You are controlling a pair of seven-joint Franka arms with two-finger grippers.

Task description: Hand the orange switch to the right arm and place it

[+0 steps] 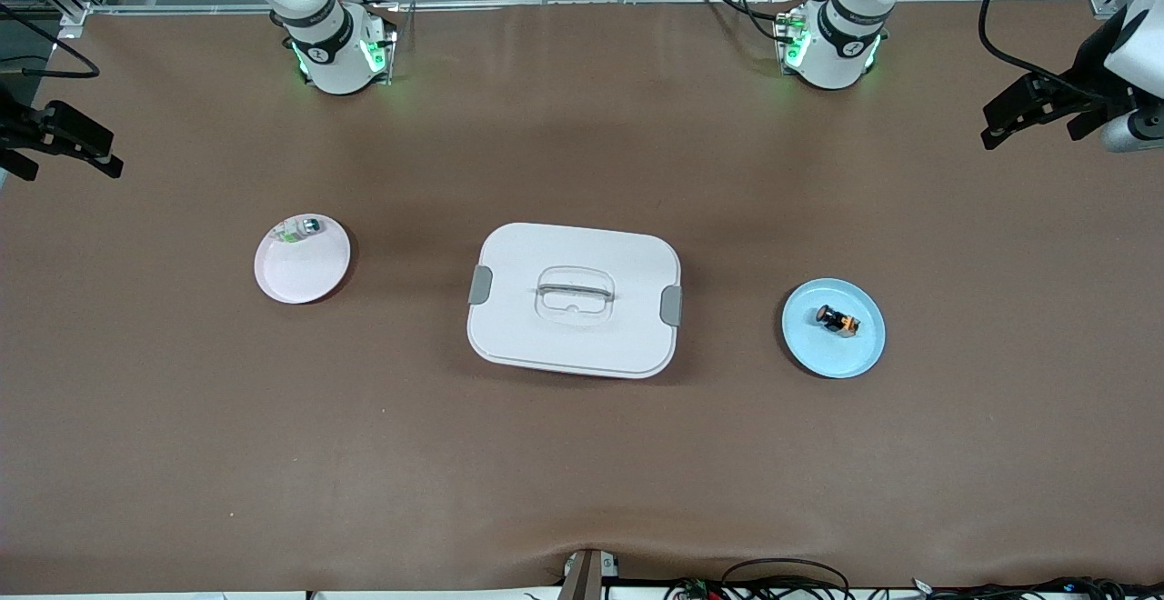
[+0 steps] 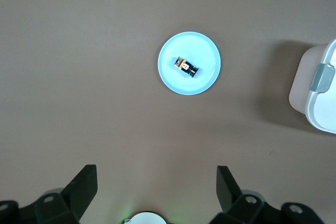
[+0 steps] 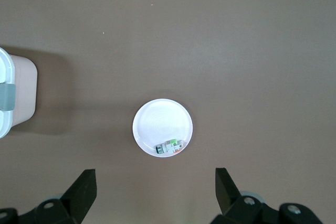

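Note:
The orange switch (image 1: 837,319) lies on its side on a light blue plate (image 1: 818,359) toward the left arm's end of the table. In the left wrist view the switch (image 2: 186,66) rests on that plate (image 2: 173,85). My left gripper (image 2: 156,174) is open and empty, high over the bare table between its base and the blue plate; it shows at the edge of the front view (image 1: 1032,127). My right gripper (image 3: 155,174) is open and empty, high over the table by a pale plate (image 3: 157,119); it also shows in the front view (image 1: 64,159).
A white lidded container (image 1: 546,245) with grey clips and a clear handle sits mid-table between the plates; its end shows in both wrist views (image 2: 320,93) (image 3: 10,93). The pale plate (image 1: 300,277) holds a small clear-and-silver part with green (image 1: 300,229) (image 3: 169,147).

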